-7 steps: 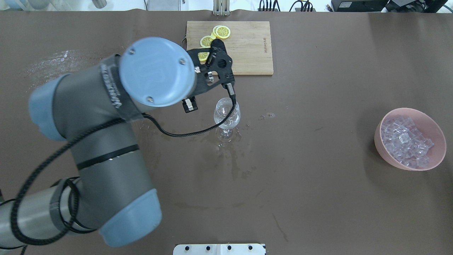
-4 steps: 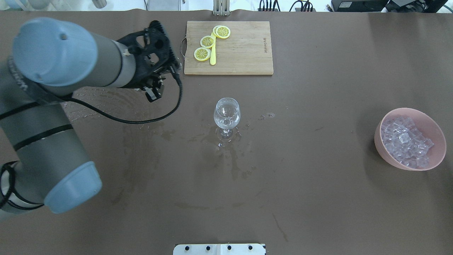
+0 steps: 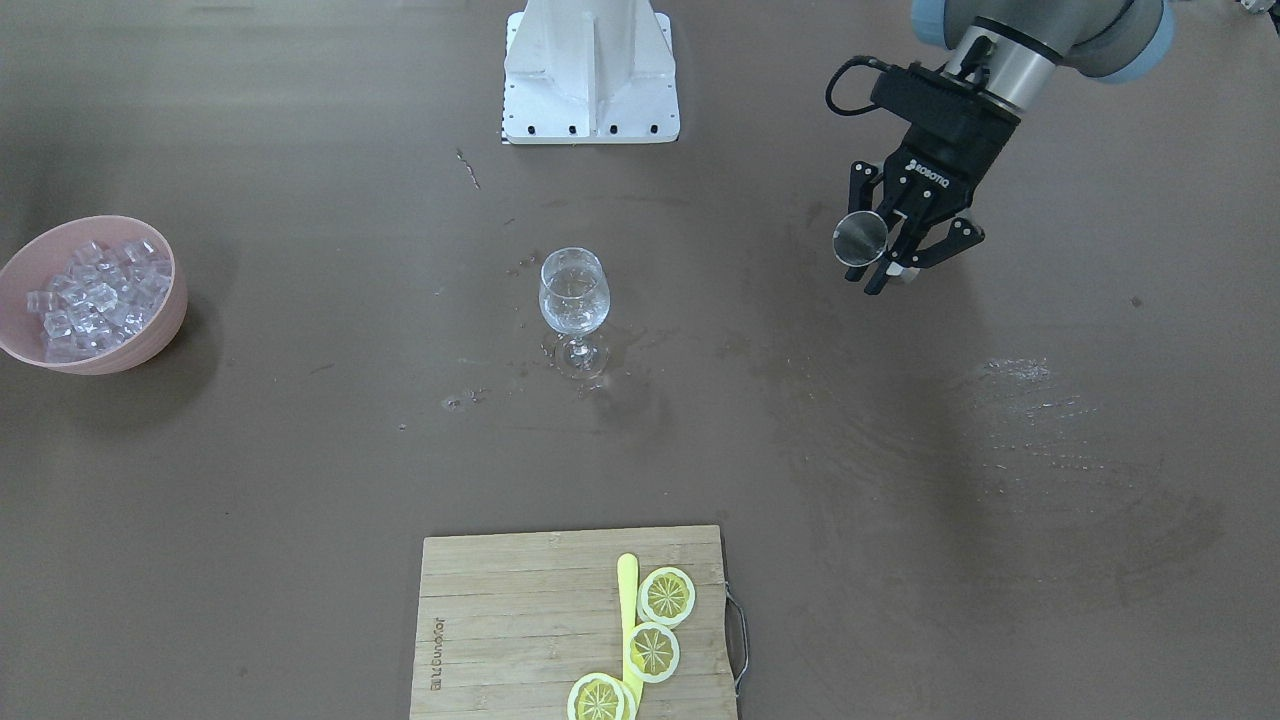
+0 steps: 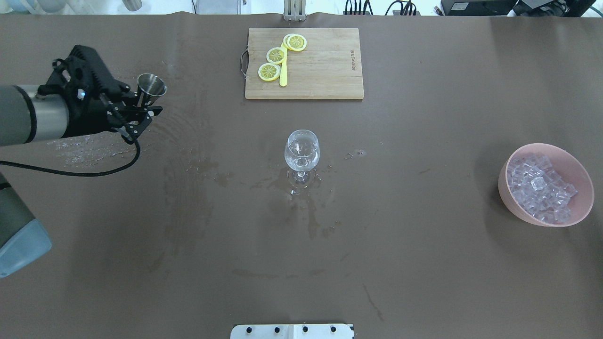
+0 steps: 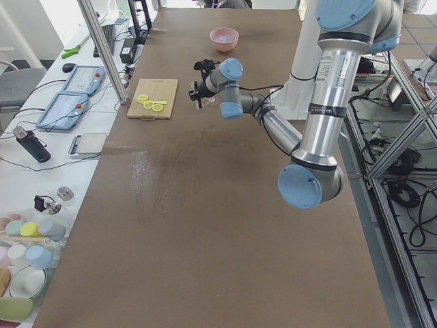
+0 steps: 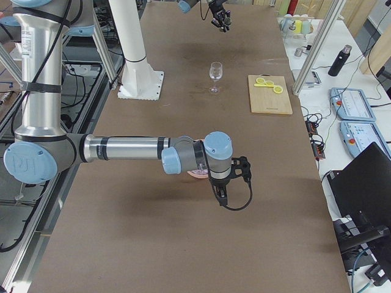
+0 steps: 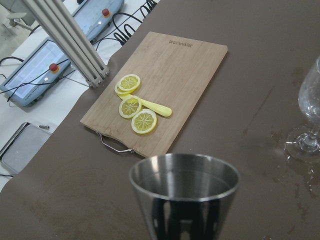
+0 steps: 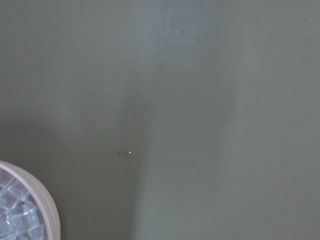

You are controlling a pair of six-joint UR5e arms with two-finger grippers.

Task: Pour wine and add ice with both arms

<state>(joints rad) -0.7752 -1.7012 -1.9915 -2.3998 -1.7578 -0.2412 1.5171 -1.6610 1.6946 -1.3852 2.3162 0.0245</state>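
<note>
My left gripper (image 4: 141, 104) is shut on a small steel jigger (image 4: 151, 86) above the table's left side, well to the left of the wine glass (image 4: 302, 151). In the left wrist view the jigger (image 7: 184, 197) fills the bottom centre and the glass (image 7: 311, 107) is at the right edge. The glass (image 3: 574, 297) stands upright with a little clear liquid in it. The ice (image 4: 539, 186) lies in a pink bowl (image 4: 513, 207) at the far right. My right gripper (image 6: 221, 194) hangs beside that bowl (image 8: 47, 210); I cannot tell whether it is open or shut.
A wooden cutting board (image 4: 325, 66) at the back holds lemon slices (image 4: 275, 55) and a yellow knife. Wet patches (image 4: 306, 207) spread around the glass and under my left arm. A white stand base (image 3: 590, 70) sits at the robot's edge.
My left arm swung away from above the glass to the table's left side. The jigger now shows plainly in its gripper.
</note>
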